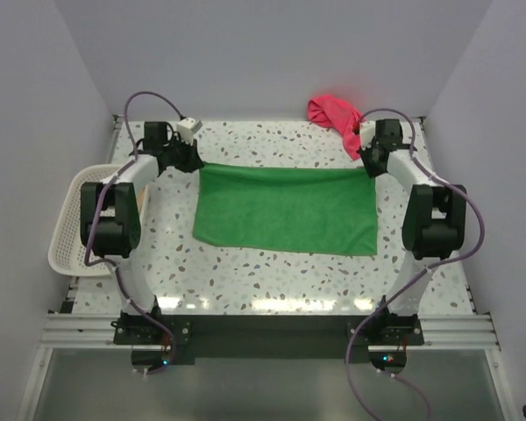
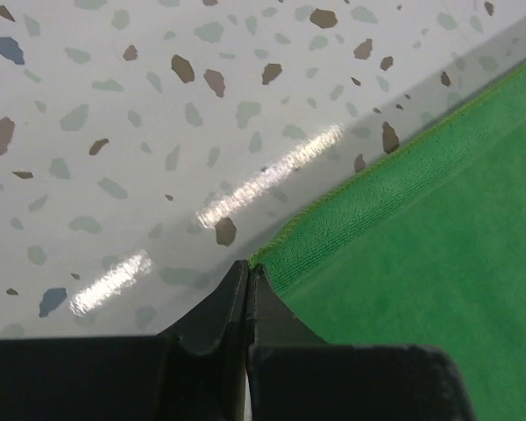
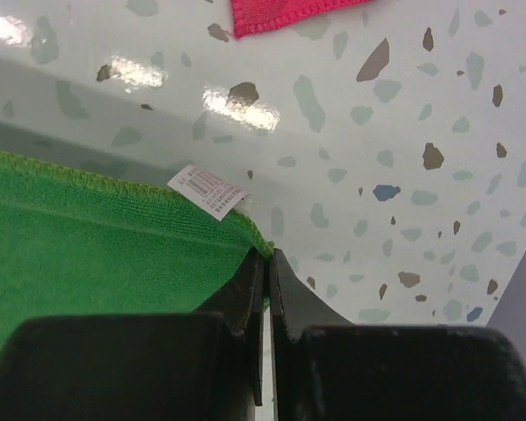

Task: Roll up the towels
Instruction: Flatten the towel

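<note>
A bright green towel (image 1: 285,209) lies spread out in the middle of the speckled table. My left gripper (image 1: 193,163) is shut on its far left corner (image 2: 256,260), the jaws pinching the hem. My right gripper (image 1: 369,167) is shut on the far right corner (image 3: 265,250), beside a small white label (image 3: 208,190). The far edge between the two grippers is held taut and slightly raised. A pink-red towel (image 1: 336,118) lies crumpled at the back right; its edge (image 3: 276,13) shows at the top of the right wrist view.
A white mesh basket (image 1: 74,219) sits at the table's left edge beside the left arm. Grey walls close in the table at the back and on both sides. Bare speckled tabletop (image 1: 272,272) lies in front of the green towel.
</note>
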